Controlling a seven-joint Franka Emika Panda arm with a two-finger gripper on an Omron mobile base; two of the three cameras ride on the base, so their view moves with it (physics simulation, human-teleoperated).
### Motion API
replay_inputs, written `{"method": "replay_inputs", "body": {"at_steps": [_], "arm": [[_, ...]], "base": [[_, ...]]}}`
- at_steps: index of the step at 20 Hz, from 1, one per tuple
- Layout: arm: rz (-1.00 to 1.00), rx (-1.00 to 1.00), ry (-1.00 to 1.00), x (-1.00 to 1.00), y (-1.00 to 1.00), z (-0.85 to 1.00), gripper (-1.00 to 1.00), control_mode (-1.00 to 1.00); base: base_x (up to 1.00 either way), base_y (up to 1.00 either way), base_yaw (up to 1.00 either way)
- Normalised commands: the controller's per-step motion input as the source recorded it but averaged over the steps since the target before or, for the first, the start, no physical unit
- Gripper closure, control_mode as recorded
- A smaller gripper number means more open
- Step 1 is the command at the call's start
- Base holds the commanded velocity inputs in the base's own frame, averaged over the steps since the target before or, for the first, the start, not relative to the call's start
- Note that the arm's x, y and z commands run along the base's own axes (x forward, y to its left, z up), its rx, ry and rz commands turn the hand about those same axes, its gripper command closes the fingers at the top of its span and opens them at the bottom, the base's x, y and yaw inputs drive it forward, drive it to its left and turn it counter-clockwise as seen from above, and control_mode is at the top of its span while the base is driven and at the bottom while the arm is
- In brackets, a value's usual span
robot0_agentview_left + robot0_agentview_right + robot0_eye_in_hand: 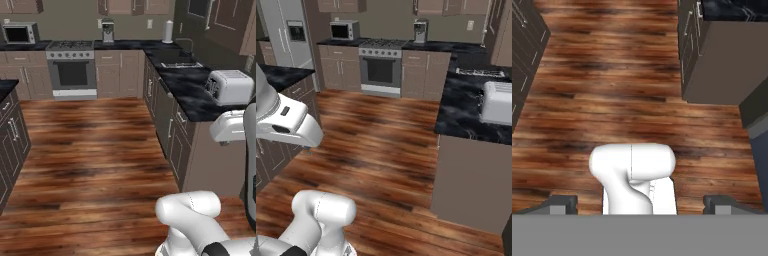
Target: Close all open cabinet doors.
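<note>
Fingers (640, 204) nearest lens, tips far apart, holding nothing, aimed down at wood floor (612, 100). Cabinet doors (227, 22) up high, front right above dark surface (192, 92), well apart; long axis vertical, ajar.

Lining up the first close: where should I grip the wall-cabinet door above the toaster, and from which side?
Take the cabinet door by its long vertical bar handle, near the handle's lower end, which sits closest to the arm. Come from the floor side, above the toaster, jaws spanning the bar horizontally. The gripper is open; how far the door stands out is hard to tell.
</note>
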Motion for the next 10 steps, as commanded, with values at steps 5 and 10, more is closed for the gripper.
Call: {"method": "replay_inputs", "body": {"at_steps": [5, 10], "arm": [[0.0, 0.0, 0.0, 0.0, 0.0, 0.0, -1.0, 1.0], [0.0, 0.0, 0.0, 0.0, 0.0, 0.0, -1.0, 1.0]], "base": [[0.6, 0.67, -0.11], [0.65, 0.49, -0.08]]}}
